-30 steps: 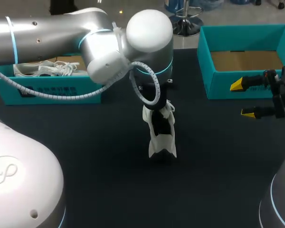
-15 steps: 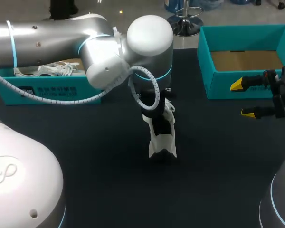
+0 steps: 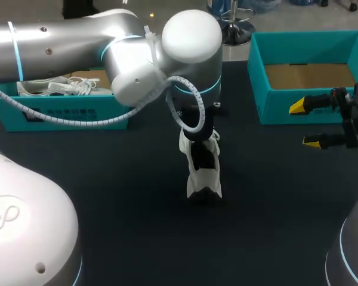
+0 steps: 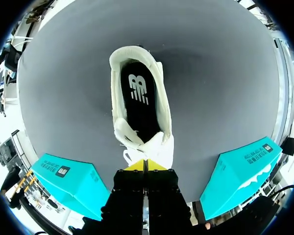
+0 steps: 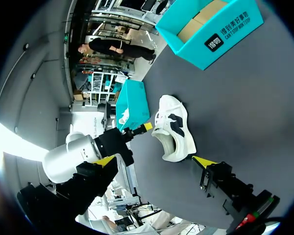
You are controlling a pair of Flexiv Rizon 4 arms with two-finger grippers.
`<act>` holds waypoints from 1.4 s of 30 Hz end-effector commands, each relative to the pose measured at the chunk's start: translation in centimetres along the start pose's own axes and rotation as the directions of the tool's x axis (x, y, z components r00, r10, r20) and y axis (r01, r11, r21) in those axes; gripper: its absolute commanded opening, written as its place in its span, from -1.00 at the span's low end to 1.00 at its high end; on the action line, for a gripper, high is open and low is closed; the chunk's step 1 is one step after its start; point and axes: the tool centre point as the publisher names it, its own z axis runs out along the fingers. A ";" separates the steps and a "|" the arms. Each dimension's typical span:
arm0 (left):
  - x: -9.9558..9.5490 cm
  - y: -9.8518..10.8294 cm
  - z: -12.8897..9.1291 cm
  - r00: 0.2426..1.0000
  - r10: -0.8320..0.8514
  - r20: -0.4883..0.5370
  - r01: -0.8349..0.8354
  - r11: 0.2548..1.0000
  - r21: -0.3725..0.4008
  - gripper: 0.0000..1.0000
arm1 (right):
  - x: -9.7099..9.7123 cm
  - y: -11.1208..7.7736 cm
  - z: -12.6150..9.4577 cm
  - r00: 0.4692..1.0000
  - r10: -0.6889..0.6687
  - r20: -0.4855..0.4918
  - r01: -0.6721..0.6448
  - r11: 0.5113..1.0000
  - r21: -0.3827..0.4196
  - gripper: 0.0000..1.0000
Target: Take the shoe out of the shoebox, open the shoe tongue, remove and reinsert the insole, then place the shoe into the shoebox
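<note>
Your shoe [image 3: 201,179] stands mid-table [image 3: 107,196], with open mat on every side, well apart from the left box [image 3: 65,113] and the right box [image 3: 274,104]. Your left gripper [image 4: 146,165] has its tips pressed together against the shoe's laced front; you cannot tell whether they pinch anything. Your right gripper [image 3: 304,124] stands wide and holds nothing, just in front of the right box.
</note>
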 end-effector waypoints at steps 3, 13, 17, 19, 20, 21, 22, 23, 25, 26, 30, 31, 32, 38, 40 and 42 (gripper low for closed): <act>-0.3 -1.1 1.8 0.999 -0.023 -0.031 0.024 0.999 0.035 -1.00 | 0.0 -0.1 0.0 1.000 0.001 0.003 -0.001 1.000 -0.003 1.00; 1.0 -4.5 2.0 0.990 -0.113 -0.084 0.122 0.986 0.115 -1.00 | 0.0 -0.1 0.0 1.000 0.001 0.003 -0.001 1.000 -0.003 1.00; 0.8 -4.4 0.9 0.982 -0.175 -0.077 0.183 0.976 0.118 -1.00 | 0.0 -0.1 0.0 1.000 0.001 0.003 -0.001 1.000 -0.003 1.00; 0.6 -4.4 0.5 0.967 -0.236 -0.098 0.246 0.962 0.121 -1.00 | 0.0 -0.1 0.0 1.000 0.001 0.003 -0.001 1.000 -0.003 1.00; 0.5 -4.4 0.3 0.952 -0.284 -0.111 0.297 0.946 0.126 -1.00 | 0.0 -0.1 0.0 1.000 0.001 0.003 -0.001 1.000 -0.003 1.00; 0.4 -4.4 0.3 0.942 -0.311 -0.123 0.326 0.937 0.127 -1.00 | 0.0 -0.1 0.0 1.000 0.001 0.003 -0.001 1.000 -0.003 1.00; 0.2 -4.4 0.1 0.901 -0.410 -0.144 0.428 0.896 0.123 -1.00 | 0.0 -0.1 0.0 1.000 0.001 0.003 -0.001 1.000 -0.003 1.00; 0.1 -4.3 0.1 0.876 -0.458 -0.149 0.476 0.870 0.125 -1.00 | 0.0 -0.1 0.0 1.000 0.001 0.003 -0.001 1.000 -0.003 1.00; 0.0 -4.3 0.0 0.860 -0.490 -0.141 0.507 0.851 0.140 -1.00 | 0.0 -0.1 0.0 1.000 0.001 0.003 -0.001 1.000 -0.003 1.00; 0.0 -4.3 0.0 0.860 -0.490 -0.141 0.507 0.851 0.140 -1.00 | 0.0 -0.1 0.0 1.000 0.001 0.003 -0.001 1.000 -0.003 1.00; 0.0 -4.3 0.0 0.860 -0.490 -0.141 0.507 0.851 0.140 -1.00 | 0.0 -0.1 0.0 1.000 0.001 0.003 -0.001 1.000 -0.003 1.00; 0.0 -4.3 0.0 0.860 -0.490 -0.141 0.507 0.851 0.140 -1.00 | 0.0 -0.1 0.0 1.000 0.001 0.003 -0.001 1.000 -0.003 1.00; 0.0 -4.3 0.0 0.860 -0.490 -0.141 0.507 0.851 0.140 -1.00 | 0.0 -0.1 0.0 1.000 0.001 0.003 -0.001 1.000 -0.003 1.00; -0.1 -4.8 -0.5 0.787 -0.592 -0.172 0.610 0.789 0.073 -1.00 | 0.0 -0.1 0.0 1.000 0.001 0.003 -0.001 1.000 -0.003 1.00; -0.2 -5.6 -1.6 0.637 -0.743 -0.205 0.764 0.644 0.041 -1.00 | 0.0 -0.1 0.0 1.000 0.001 0.003 -0.001 1.000 -0.003 1.00; -0.1 -6.5 -2.4 0.407 -0.887 -0.218 0.897 0.433 -0.087 -1.00 | 0.0 -0.1 0.0 1.000 0.001 0.003 -0.001 1.000 -0.003 1.00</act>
